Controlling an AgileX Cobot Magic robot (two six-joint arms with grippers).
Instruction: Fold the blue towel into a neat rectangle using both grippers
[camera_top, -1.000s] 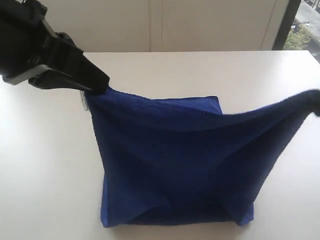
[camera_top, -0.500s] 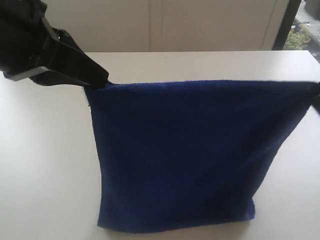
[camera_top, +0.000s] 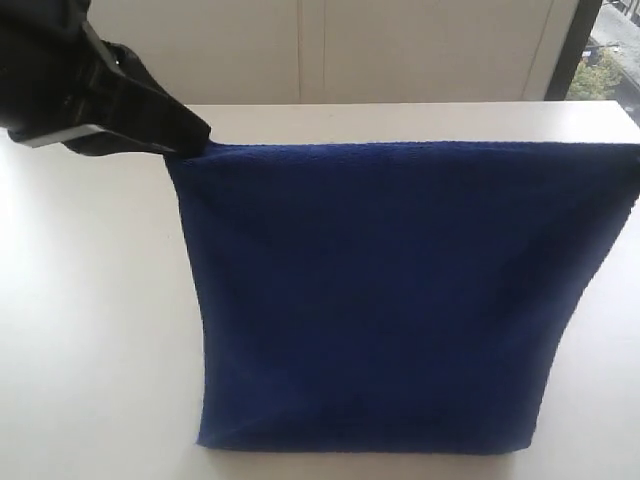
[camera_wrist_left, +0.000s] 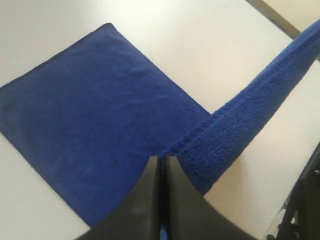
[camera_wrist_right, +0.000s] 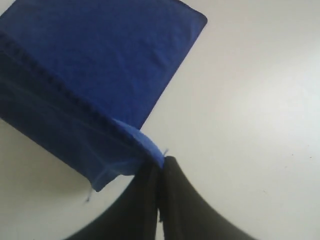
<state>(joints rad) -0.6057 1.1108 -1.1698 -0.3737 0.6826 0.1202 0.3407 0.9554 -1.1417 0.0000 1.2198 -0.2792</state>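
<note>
The blue towel (camera_top: 380, 290) hangs as a taut sheet in the exterior view, its top edge stretched level above the white table (camera_top: 90, 330) and its lower edge resting near the table's front. My left gripper (camera_top: 185, 135) is shut on the towel's top left corner. In the left wrist view the black jaws of the left gripper (camera_wrist_left: 161, 159) pinch the towel (camera_wrist_left: 100, 120) hem. My right gripper (camera_wrist_right: 161, 161) is shut on the opposite corner of the towel (camera_wrist_right: 95, 70); in the exterior view that corner runs off the right edge and the right gripper is out of frame.
A pale wall (camera_top: 400, 50) rises behind the table's far edge. A dark window frame (camera_top: 575, 45) with greenery outside stands at the back right. Bare tabletop (camera_wrist_right: 250, 100) lies to both sides of the towel.
The sagging top edge has been pulled straight and raised, so the towel now hides the folded layer behind it. Its lower edge has spread wider to the right. Both grips stay shut.
</note>
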